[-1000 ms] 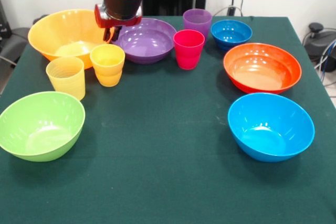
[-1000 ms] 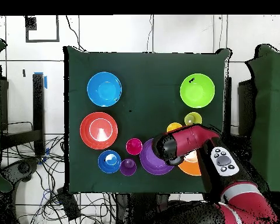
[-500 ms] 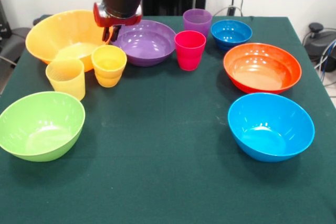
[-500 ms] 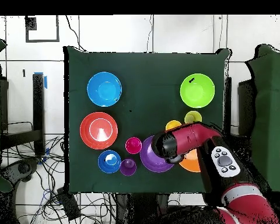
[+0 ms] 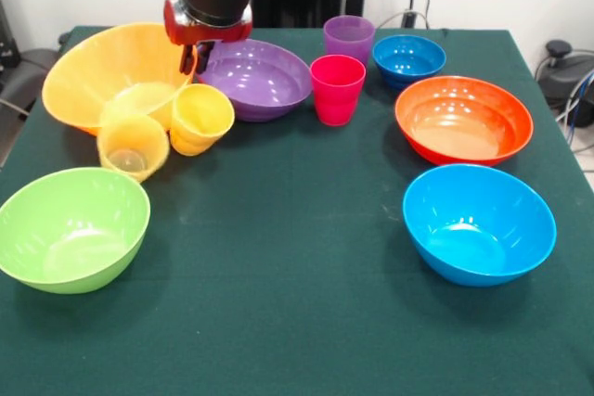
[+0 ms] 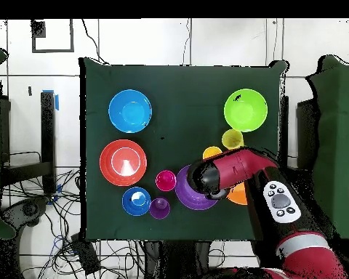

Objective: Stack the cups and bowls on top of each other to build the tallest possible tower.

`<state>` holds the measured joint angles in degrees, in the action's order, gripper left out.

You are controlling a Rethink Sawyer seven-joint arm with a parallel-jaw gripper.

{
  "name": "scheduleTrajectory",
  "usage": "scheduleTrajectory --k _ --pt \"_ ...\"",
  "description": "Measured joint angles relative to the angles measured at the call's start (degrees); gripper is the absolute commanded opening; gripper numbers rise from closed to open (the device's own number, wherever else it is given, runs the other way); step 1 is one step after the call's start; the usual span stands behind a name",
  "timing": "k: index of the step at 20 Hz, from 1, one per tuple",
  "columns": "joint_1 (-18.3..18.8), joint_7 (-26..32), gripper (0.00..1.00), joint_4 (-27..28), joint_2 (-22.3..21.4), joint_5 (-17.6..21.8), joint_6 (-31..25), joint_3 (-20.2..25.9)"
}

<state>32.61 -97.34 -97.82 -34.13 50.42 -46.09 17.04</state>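
My gripper (image 5: 192, 55) is shut on the right rim of the largest orange-yellow bowl (image 5: 102, 71), which is tilted with that side raised. The bowl presses on the ribbed pale yellow cup (image 5: 133, 146) and the orange-yellow cup (image 5: 200, 118); both lean over toward the front. The purple bowl (image 5: 255, 76) sits just right of the gripper. A red-pink cup (image 5: 336, 88) and a purple cup (image 5: 349, 39) stand upright beyond it. In the overhead view the arm (image 6: 232, 171) covers most of the orange-yellow bowl (image 6: 239, 195).
A lime green bowl (image 5: 70, 227) sits at the front left, close to the pale yellow cup. On the right side are a dark blue bowl (image 5: 408, 57), a red-orange bowl (image 5: 462, 120) and a light blue bowl (image 5: 478, 222), all upright and apart.
The gripper has risen with the bowl's rim, tilting the orange-yellow bowl. The two yellow cups have been pushed forward and now lean, and the green bowl has shifted slightly.
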Motion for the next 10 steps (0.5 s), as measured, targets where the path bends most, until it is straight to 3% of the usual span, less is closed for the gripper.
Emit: scheduleTrajectory --k 10 --pt "0.0 0.0 0.0 0.2 -1.5 -0.5 0.0 1.7"
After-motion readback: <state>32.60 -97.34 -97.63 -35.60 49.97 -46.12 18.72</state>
